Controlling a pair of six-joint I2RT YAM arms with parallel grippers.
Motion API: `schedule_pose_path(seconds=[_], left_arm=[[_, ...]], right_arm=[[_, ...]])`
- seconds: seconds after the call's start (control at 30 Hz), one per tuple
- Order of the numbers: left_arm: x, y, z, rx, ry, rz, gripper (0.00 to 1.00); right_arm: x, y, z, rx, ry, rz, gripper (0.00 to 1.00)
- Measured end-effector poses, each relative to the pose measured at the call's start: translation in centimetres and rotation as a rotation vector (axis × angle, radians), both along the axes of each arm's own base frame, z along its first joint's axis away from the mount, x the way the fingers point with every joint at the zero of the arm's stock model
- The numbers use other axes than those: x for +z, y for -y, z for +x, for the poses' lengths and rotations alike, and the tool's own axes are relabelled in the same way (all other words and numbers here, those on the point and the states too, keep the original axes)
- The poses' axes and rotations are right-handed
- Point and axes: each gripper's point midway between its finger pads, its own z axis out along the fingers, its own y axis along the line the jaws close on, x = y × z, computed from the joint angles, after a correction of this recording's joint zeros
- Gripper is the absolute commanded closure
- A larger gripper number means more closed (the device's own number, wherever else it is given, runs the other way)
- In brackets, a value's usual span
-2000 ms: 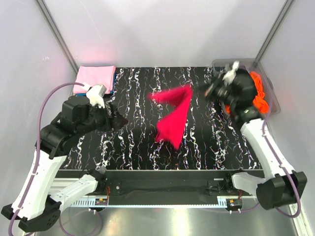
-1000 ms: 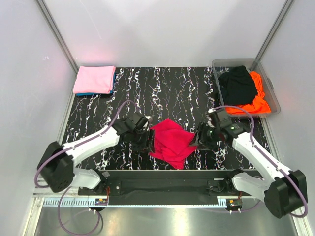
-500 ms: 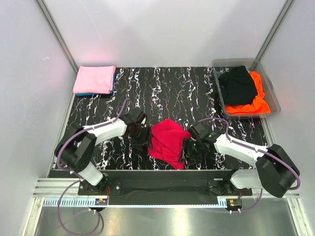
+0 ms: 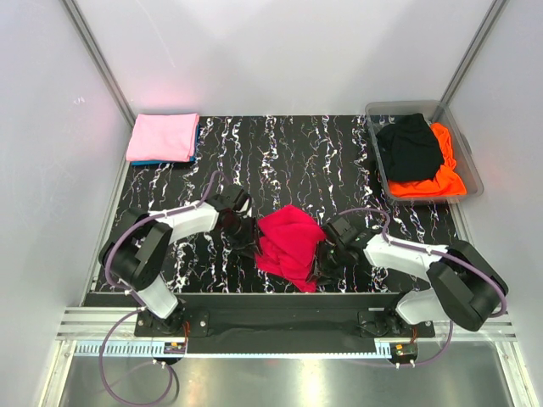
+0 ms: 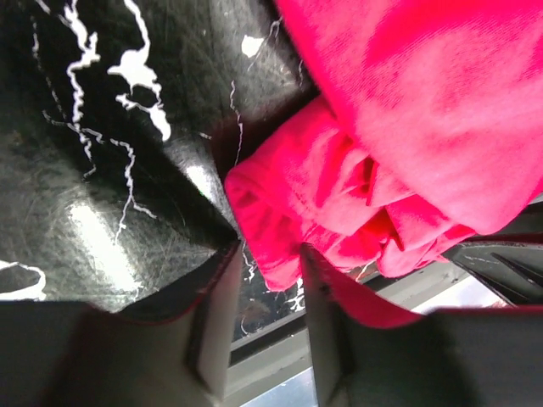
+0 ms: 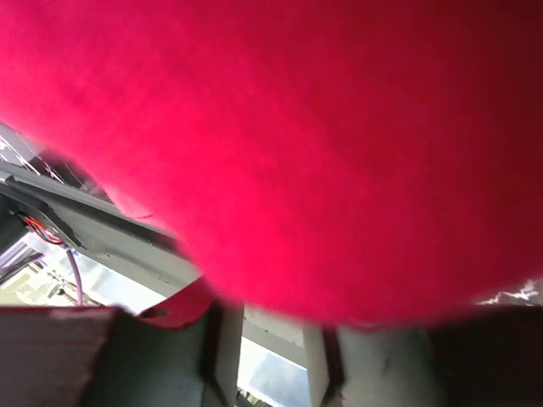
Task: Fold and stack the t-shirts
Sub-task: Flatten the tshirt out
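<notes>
The crimson-red t-shirt (image 4: 290, 244) lies crumpled on the black marbled table near its front edge. My left gripper (image 4: 247, 241) is low at the shirt's left edge. In the left wrist view the left gripper (image 5: 270, 256) is open, with a bunched fold of the red shirt (image 5: 339, 195) reaching just between the fingertips. My right gripper (image 4: 323, 259) is at the shirt's right edge. In the right wrist view the right gripper (image 6: 271, 329) is open, and the red cloth (image 6: 297, 144) fills most of the view above its fingers.
A folded light pink t-shirt (image 4: 162, 136) lies on a blue one (image 4: 158, 162) at the back left corner. A clear plastic bin (image 4: 409, 107) at the back right holds a black t-shirt (image 4: 410, 145) and a bright orange one (image 4: 444, 176). The metal frame rail (image 4: 280, 307) runs along the table's front.
Two seconds ago the red shirt hung spread above the table; it now lies bunched at the front. Both arms came down to its sides and have edged closer.
</notes>
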Motion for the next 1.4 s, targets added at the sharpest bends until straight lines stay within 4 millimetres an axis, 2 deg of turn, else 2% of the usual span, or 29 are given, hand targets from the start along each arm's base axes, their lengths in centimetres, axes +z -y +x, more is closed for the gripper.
schedule_pose_path(seconds=[0.1,0.13,0.17,0.23,0.3,0.4,0.43,0.5,0.6,0.67,0.7,0.77,0.87,0.97,1.07,1.17,1.33,1.4], left_arm=[[-0.1,0.1,0.2,0.002,0.007,-0.004,0.83],[-0.1,0.1,0.2,0.002,0.008,-0.004,0.98],[-0.1,0.1,0.2,0.006,0.006,-0.004,1.0],[0.0,0.1,0.3,0.007,0.01,-0.007,1.0],[0.4,0.1,0.3,0.013,0.019,-0.013,1.0],[2.9,-0.1,1.2,0.036,0.075,-0.034,1.0],[4.4,-0.1,1.8,0.048,0.111,-0.046,1.0],[8.8,-0.1,3.7,0.074,0.221,-0.082,1.0],[17.4,0.1,6.6,0.108,0.445,-0.167,1.0],[24.3,-0.4,7.8,0.135,0.615,-0.23,1.0],[27.7,-0.7,7.8,0.145,0.69,-0.257,1.0],[33.5,-1.6,7.5,0.164,0.828,-0.305,1.0],[41.9,-3.5,5.7,0.197,1.016,-0.366,1.0],[47.9,-5.8,3.2,0.23,1.157,-0.401,1.0],[51.6,-7.8,0.9,0.262,1.252,-0.413,1.0],[52.8,-9.8,-1.0,0.299,1.303,-0.388,1.0],[53.0,-12.7,-2.4,0.357,1.336,-0.291,1.0],[53.9,-14.2,-3.0,0.39,1.373,-0.248,1.0]], right_arm=[[-0.2,-0.1,0.1,-0.005,-0.003,0.0,0.76],[-0.3,-0.1,0.1,-0.007,-0.003,0.0,0.8],[-0.3,-0.2,0.2,-0.009,-0.002,0.0,0.91],[-0.3,-0.2,0.3,-0.016,0.001,0.002,0.99],[0.0,-0.3,0.4,-0.022,0.006,0.004,1.0],[2.1,-0.7,1.5,-0.029,0.053,0.011,1.0],[3.3,-1.0,2.3,-0.03,0.088,0.019,1.0],[6.9,-2.2,4.4,-0.026,0.176,0.045,1.0],[13.8,-4.1,8.2,-0.019,0.345,0.105,1.0],[19.4,-5.0,10.6,-0.021,0.469,0.154,1.0],[21.6,-5.1,11.5,-0.024,0.51,0.165,1.0],[27.3,-5.5,13.7,-0.034,0.631,0.211,1.0],[35.2,-5.6,15.8,-0.055,0.795,0.276,1.0],[41.5,-5.2,16.6,-0.076,0.932,0.338,1.0],[44.4,-5.1,16.7,-0.077,0.991,0.369,1.0],[45.8,-6.5,17.7,-0.049,1.002,0.399,1.0],[47.3,-11.7,21.8,0.015,1.01,0.495,1.0],[48.6,-14.4,23.7,0.035,1.025,0.581,1.0]])
